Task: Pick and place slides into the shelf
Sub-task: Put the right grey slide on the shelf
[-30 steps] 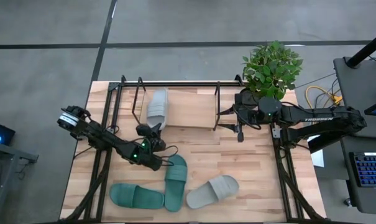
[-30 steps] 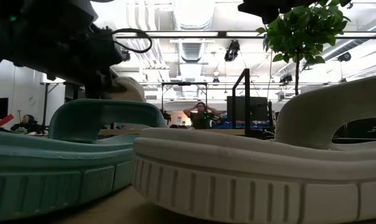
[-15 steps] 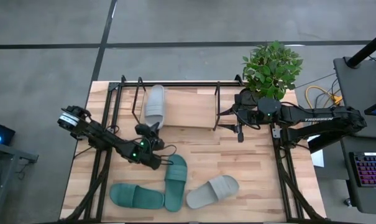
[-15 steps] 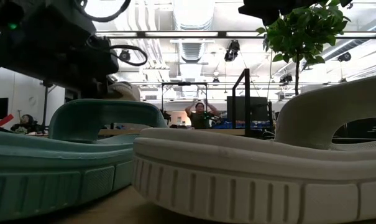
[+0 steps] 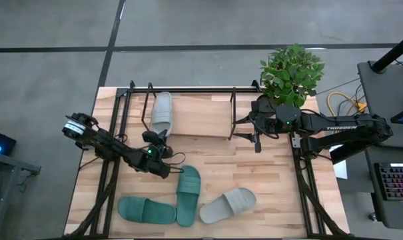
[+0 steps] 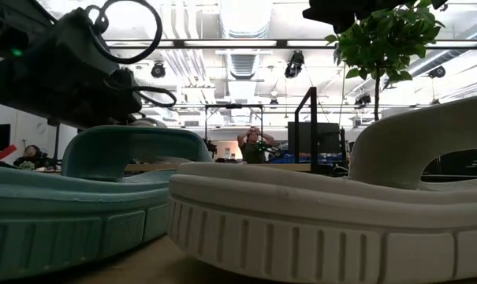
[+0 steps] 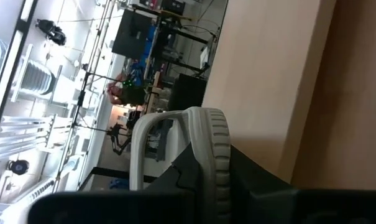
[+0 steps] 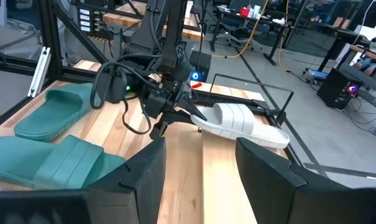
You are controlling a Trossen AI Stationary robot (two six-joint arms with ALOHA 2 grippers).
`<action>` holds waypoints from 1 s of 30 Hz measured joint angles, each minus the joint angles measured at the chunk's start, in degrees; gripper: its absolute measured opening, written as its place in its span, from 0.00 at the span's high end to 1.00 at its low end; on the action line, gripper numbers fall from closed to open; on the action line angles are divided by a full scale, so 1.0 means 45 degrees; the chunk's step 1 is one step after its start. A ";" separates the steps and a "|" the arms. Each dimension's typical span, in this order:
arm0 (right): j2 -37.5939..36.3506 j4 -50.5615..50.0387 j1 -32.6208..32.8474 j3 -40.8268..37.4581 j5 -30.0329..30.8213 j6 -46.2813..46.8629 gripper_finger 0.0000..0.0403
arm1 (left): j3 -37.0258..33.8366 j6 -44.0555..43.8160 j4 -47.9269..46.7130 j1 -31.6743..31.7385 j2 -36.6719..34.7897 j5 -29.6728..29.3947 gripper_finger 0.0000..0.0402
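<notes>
Four slides in sight, only one at the shelf (image 5: 201,127). Grey slide (image 5: 162,112) lying lengthwise on the light board at the shelf's left end, just inside the black tube frame, toe end toward the table's middle. Left gripper (image 5: 156,139) at that toe end, clenched tight on the slide's rim; from the left wrist camera, ribbed grey sole edge (image 7: 214,155) pinched between the dark fingers, board beyond it. Same grip seen from the right wrist camera: slide (image 8: 240,123) low over the wood, left gripper (image 8: 175,112) clamped on its near end.

Remaining three slides on the tabletop (image 5: 268,167) near the front edge, well apart from the shelf: one teal slide (image 5: 145,211) lying crosswise at the left, second teal slide (image 5: 188,195) pointing toward the shelf and touching the first at its front end, other grey slide (image 5: 228,205) angled just right of them.

Right gripper (image 5: 256,142) hanging over the tabletop by the shelf's right end, fingers parted, holding nothing. Potted plant (image 5: 291,72) at the back right corner.
</notes>
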 joint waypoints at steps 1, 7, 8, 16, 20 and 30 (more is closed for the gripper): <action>0.0000 0.0000 0.0002 0.0000 0.0000 0.0003 0.54 | -0.0028 0.0000 0.0008 0.0010 0.0012 0.0030 0.97; 0.0000 -0.0005 0.0001 0.0000 0.0000 -0.0002 0.54 | -0.0140 0.0005 -0.0012 0.0142 0.0012 0.1086 0.97; 0.0000 -0.0005 0.0000 0.0000 -0.0005 0.0003 0.54 | -0.0171 0.0005 -0.0015 0.0146 0.0012 0.1186 0.96; 0.0000 -0.0024 0.0005 0.0000 0.0000 -0.0007 0.54 | -0.0135 0.0010 -0.0016 0.0160 0.0007 0.1810 0.90; 0.0000 -0.0029 0.0005 0.0000 -0.0005 -0.0012 0.54 | -0.0140 -0.0047 -0.0043 0.0165 -0.0012 0.2364 0.88; 0.0000 -0.0178 0.0005 0.0000 -0.0003 -0.0123 0.54 | -0.0046 -0.0713 -0.1610 0.0226 -0.1172 0.4045 0.87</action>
